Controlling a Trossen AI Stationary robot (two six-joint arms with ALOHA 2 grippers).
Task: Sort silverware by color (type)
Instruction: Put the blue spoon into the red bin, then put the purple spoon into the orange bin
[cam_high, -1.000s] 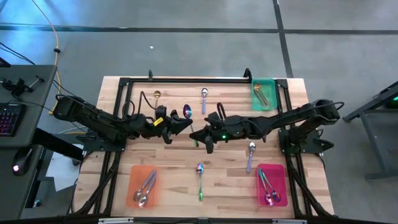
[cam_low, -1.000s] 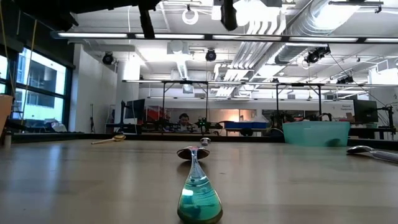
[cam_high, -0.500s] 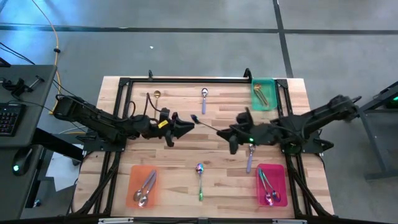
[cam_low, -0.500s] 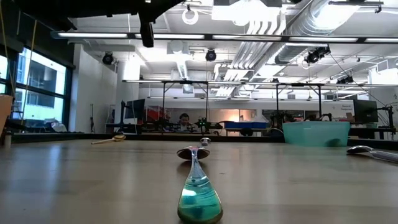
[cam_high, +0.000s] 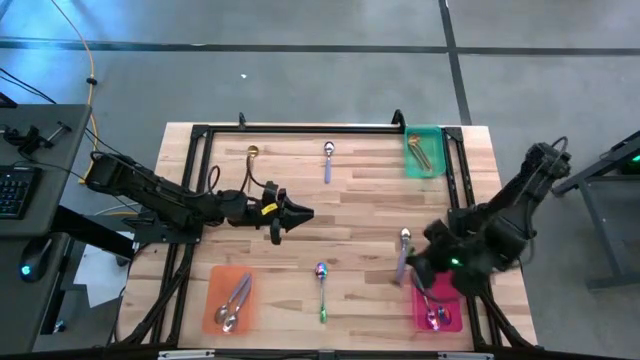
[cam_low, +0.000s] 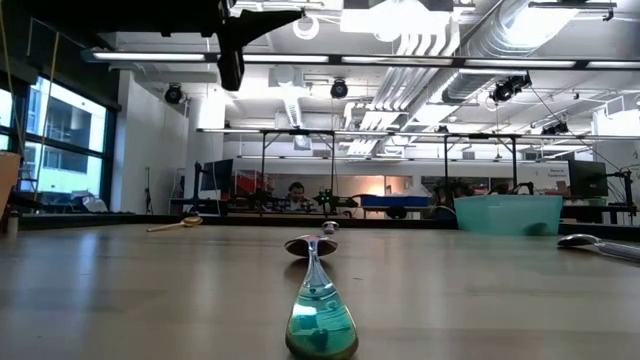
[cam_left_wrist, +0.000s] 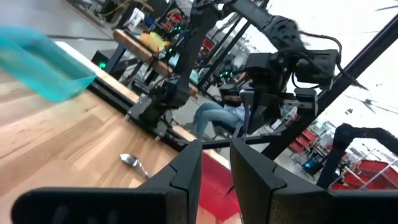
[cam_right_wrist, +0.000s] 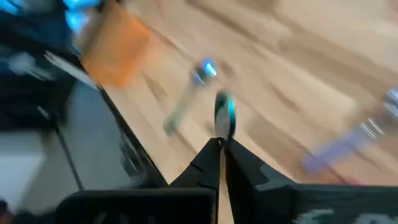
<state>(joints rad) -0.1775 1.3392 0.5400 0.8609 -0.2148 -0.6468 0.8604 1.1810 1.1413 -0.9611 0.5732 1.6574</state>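
My right gripper (cam_high: 414, 272) hovers by the pink tray's (cam_high: 450, 275) left edge, shut on an iridescent spoon (cam_right_wrist: 224, 114) whose bowl sticks out past the fingertips. My left gripper (cam_high: 303, 213) hangs above the table's middle, its fingers slightly open and touching nothing. An iridescent spoon (cam_high: 321, 287), a silver spoon (cam_high: 403, 250), another silver one (cam_high: 328, 160) and a gold one (cam_high: 252, 152) lie flat on the table. More spoons rest in the orange tray (cam_high: 218, 285), the pink tray and the green tray (cam_high: 430, 133). My right gripper pinches the iridescent spoon by its handle (cam_right_wrist: 221, 140), well back from the bowl, between the two fingertips (cam_right_wrist: 235, 155). The spoon lies along the fingers, its bowl pointing away from the wrist. It is lifted clear of the table.
A black frame (cam_high: 300, 128) runs along the table's far edge and sides. The three trays stand in the near left, near right and far right corners. Bare wood shows in the table's middle. The low view shows the near spoon's green handle end (cam_low: 320, 325).
My right gripper has carried the iridescent spoon from the table's middle, beside my left gripper, toward the near right corner, ending at the pink tray's left edge. The spoon has stayed clear of the table. My left gripper has kept roughly in place over the middle.
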